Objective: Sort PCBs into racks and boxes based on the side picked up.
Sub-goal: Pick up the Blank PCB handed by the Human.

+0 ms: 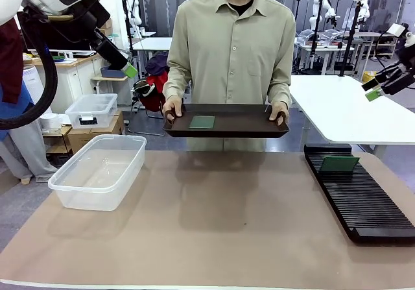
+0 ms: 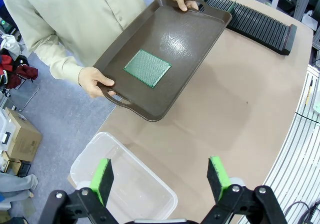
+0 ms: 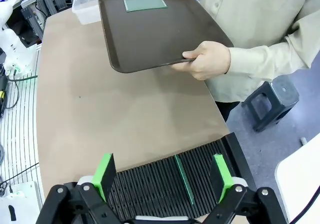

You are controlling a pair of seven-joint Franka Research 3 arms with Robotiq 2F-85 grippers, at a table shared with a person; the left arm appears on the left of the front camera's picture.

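A person across the table holds a dark handled tray [image 1: 227,126] in both hands, with one green PCB [image 1: 202,122] lying flat on it. That PCB [image 2: 147,68] also shows from the left wrist, and again as the PCB [image 3: 145,3] on the tray from the right wrist. A second PCB [image 1: 338,164] stands in a slot at the far end of the black rack [image 1: 360,196], seen edge-on as the PCB [image 3: 183,179] in the rack [image 3: 160,186]. The clear box [image 1: 100,170] sits empty at the table's left. My left gripper [image 2: 161,178] hangs open high above the box [image 2: 120,176]. My right gripper [image 3: 164,174] is open above the rack.
A smaller clear lidded bin [image 1: 92,110] rests on cardboard boxes beyond the table's left. A white table [image 1: 350,111] stands behind at right. A dark stool [image 3: 272,103] is on the floor near the person. The brown tabletop [image 1: 220,218] lies bare between box and rack.
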